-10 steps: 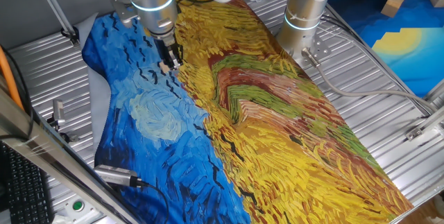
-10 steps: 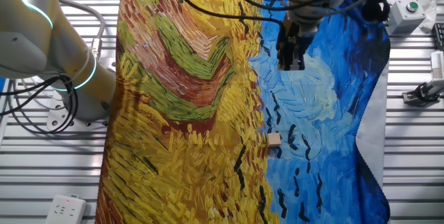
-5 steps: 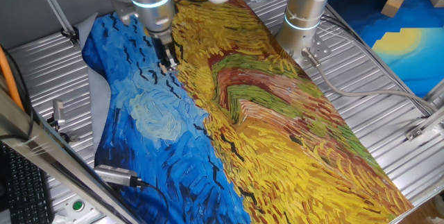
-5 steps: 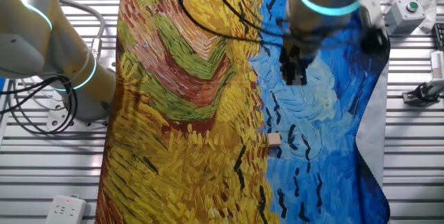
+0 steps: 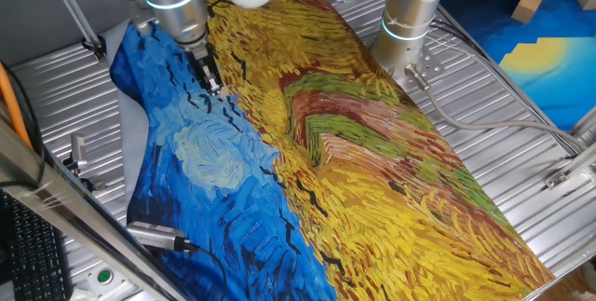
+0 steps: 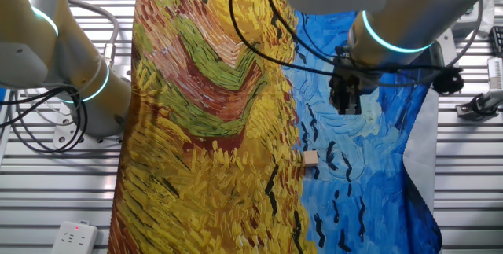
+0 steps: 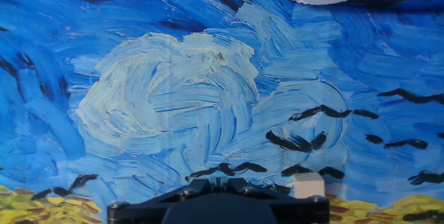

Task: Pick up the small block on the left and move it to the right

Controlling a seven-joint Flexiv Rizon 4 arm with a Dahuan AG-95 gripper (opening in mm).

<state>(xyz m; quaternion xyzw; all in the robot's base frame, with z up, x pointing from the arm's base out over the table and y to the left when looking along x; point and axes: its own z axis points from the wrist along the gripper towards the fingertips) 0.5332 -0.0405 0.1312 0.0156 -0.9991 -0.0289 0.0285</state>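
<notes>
The small block [image 6: 310, 158] is a tiny pale tan cube. It sits on the painted cloth [image 6: 212, 128] where the yellow part meets the blue part. In the hand view it lies at the bottom right [image 7: 309, 184], just right of the fingers. My gripper [image 6: 346, 106] hangs over the blue part, to the left of the block in that view, apart from it. It also shows in one fixed view [image 5: 212, 82] near the cloth's middle. In the hand view the gripper [image 7: 218, 181] has its fingers together and holds nothing.
A second arm's base [image 5: 405, 21] stands at the cloth's far edge and also shows in the other fixed view [image 6: 71, 73]. A larger wooden block [image 5: 529, 3] stands on another table. A button box [image 6: 460, 14] and a metal clamp [image 6: 479, 104] lie beside the cloth.
My gripper has moved out over the blue part: left in one fixed view, right and down in the other. The small block has not moved.
</notes>
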